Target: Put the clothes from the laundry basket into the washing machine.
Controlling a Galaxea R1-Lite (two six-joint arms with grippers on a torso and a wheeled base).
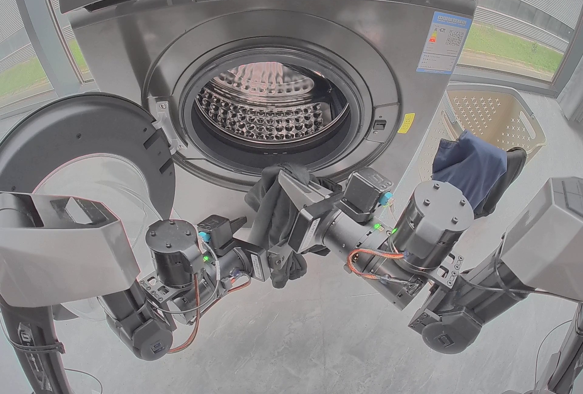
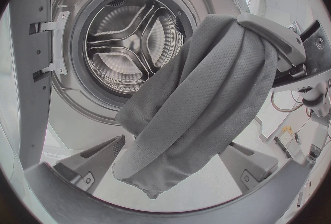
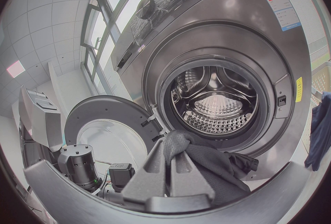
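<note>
A dark grey garment (image 1: 273,213) hangs just below the open drum (image 1: 267,104) of the washing machine, and my right gripper (image 1: 284,178) is shut on its top. In the right wrist view the shut right gripper (image 3: 172,148) carries the cloth (image 3: 213,162) draped over its tip, in front of the drum mouth (image 3: 213,104). My left gripper (image 1: 282,264) sits lower, at the garment's bottom end. In the left wrist view that gripper (image 2: 176,145) is open, with the garment (image 2: 207,97) hanging between its spread fingers. A navy garment (image 1: 470,167) lies over the rim of the laundry basket (image 1: 498,116).
The round machine door (image 1: 85,140) stands swung open on the left, close to my left arm. The beige basket stands to the right of the machine, against its side. Bare grey floor (image 1: 316,328) lies below the arms.
</note>
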